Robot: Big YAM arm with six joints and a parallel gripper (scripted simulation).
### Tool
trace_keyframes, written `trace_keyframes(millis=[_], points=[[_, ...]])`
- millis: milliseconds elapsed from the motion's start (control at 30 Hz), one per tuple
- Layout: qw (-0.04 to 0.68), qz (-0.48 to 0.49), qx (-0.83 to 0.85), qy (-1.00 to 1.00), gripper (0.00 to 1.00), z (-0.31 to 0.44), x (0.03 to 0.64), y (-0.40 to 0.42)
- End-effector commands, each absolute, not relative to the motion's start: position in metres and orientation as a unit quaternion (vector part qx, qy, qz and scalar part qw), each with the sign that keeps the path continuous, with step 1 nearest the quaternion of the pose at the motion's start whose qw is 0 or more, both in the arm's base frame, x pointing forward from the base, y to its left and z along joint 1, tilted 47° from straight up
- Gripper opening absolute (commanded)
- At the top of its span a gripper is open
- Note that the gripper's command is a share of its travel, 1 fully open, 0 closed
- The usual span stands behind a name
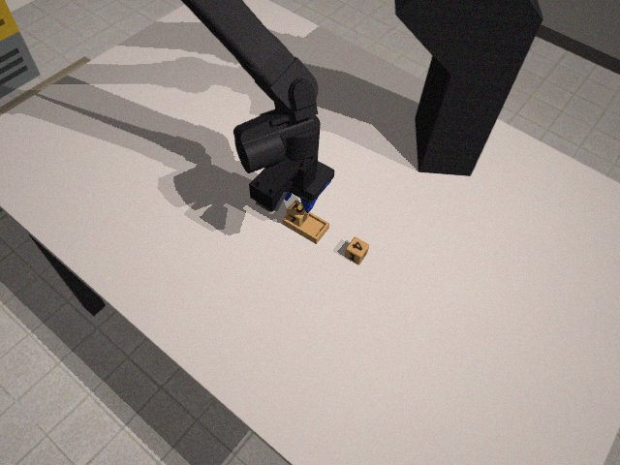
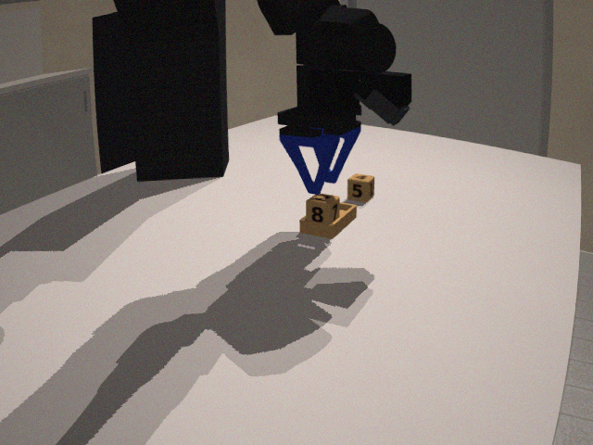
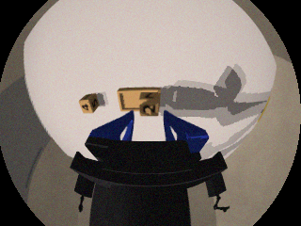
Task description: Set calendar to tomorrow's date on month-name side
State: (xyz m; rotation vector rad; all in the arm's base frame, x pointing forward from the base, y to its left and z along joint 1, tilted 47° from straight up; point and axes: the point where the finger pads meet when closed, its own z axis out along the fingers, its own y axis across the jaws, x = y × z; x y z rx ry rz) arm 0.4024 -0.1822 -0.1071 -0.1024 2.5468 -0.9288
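Note:
A wooden tray (image 1: 311, 228) (image 2: 312, 228) (image 3: 138, 88) lies flat on the table. One digit cube (image 1: 296, 216) (image 2: 321, 211) (image 3: 150, 109) stands at one end of it, with a 2 on top; the exterior view shows an upright 8 and a narrow face that reads 1 or 7. The tray's other half is empty. A second cube (image 1: 356, 250) (image 2: 359, 189) (image 3: 88, 104) sits on the table beyond that empty end, with a 4 on top and a 5 facing the exterior camera. My gripper (image 1: 297, 203) (image 2: 322, 187) (image 3: 149, 113) is part open and empty, pointing down just above the tray's cube. The month's side cannot be made out.
A large black column (image 1: 458, 114) (image 2: 167, 95) stands on the table behind the tray, away from the cubes. The arm's shadow falls across the table beside the tray's cube end. A table edge (image 1: 174, 358) runs along the lower left in the top view.

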Motion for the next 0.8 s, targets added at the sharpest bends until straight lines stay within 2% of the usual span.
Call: trace_keyframes(millis=[0,767], points=[[0.212,-0.337,-0.039,0.916,0.47,-0.1102,0.4038,-0.1881],[0.210,-0.337,-0.041,0.917,0.47,-0.1117,0.4041,-0.1882]])
